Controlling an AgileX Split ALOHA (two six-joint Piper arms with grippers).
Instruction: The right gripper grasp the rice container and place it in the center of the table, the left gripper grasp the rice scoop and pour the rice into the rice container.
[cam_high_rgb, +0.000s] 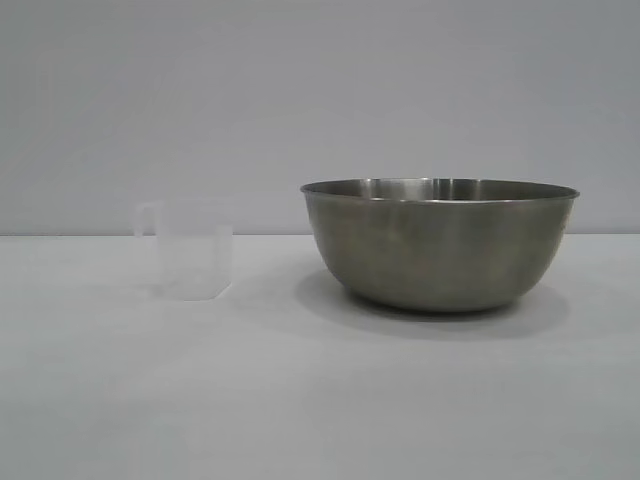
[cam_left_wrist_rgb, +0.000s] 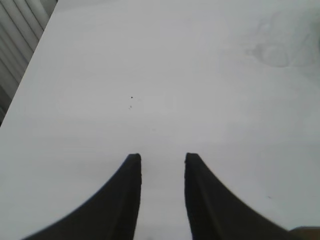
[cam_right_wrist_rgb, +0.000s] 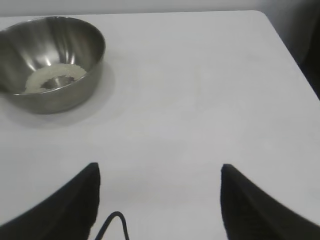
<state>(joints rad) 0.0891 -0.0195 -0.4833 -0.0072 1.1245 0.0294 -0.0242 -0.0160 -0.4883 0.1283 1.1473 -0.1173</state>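
Nearest the outside camera lies the bare front of the white table (cam_high_rgb: 300, 410), which fills the lower half of that view beneath a plain grey wall. Standing on it at the left is the rice scoop (cam_high_rgb: 194, 262), a small clear plastic cup, upright, its loop handle turned to the left; whether anything is inside it cannot be told. To its right, well apart from it, sits the rice container (cam_high_rgb: 440, 245), a large round steel bowl, upright on its base with a soft shadow around it. Neither arm appears in this view.

From the right wrist camera, the right gripper (cam_right_wrist_rgb: 159, 197) hangs over bare table with its two black fingers (cam_right_wrist_rgb: 75, 205) spread wide and nothing between them; a loop of black cable (cam_right_wrist_rgb: 114, 222) shows beside one finger. Farther off in that picture the bowl rests near the table's far edge, and the rice (cam_right_wrist_rgb: 50, 77) lies in its bottom as a pale ring around a bare metal patch.

From the left wrist camera, the left gripper (cam_left_wrist_rgb: 162, 195) points over empty white tabletop, its fingers a narrow gap apart, released and grasping nothing. A faint blurred outline of the clear cup shows near the table's far side
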